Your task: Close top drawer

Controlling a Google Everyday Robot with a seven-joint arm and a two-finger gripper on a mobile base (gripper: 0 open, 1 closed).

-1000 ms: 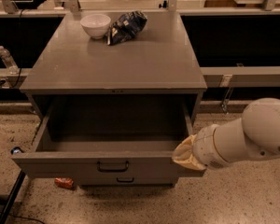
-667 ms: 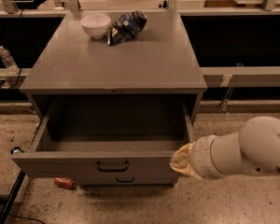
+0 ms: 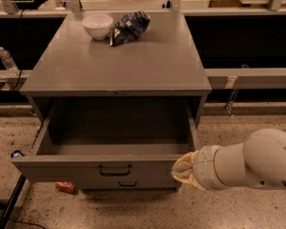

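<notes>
Camera view (only one).
- Table (image 3: 114,66): grey metal, mid-frame.
- Top drawer (image 3: 62,170): pulled well out toward 6 o'clock, inside bare. Flat front panel w/ dark handle (image 3: 115,169) at centre.
- Lower drawer handle (image 3: 127,183): just under it; that drawer looks pushed in.
- Pincer (image 3: 181,170): at 4 o'clock of frame. Cream tip at the R end of the drawer front, seems to touch it by the corner. Arm (image 3: 257,163) comes in from 3 o'clock.
- Pincer open or closed: closed. Nothing seen held.
- Why there: prob. set to shove the panel toward 12, not to take the handle.
- Risk: contact is off-centre, so drawer may skew.
- Bowl (image 3: 97,25) + crumpled bag (image 3: 129,27): at 12 on tabletop, well apart from the job.
</notes>
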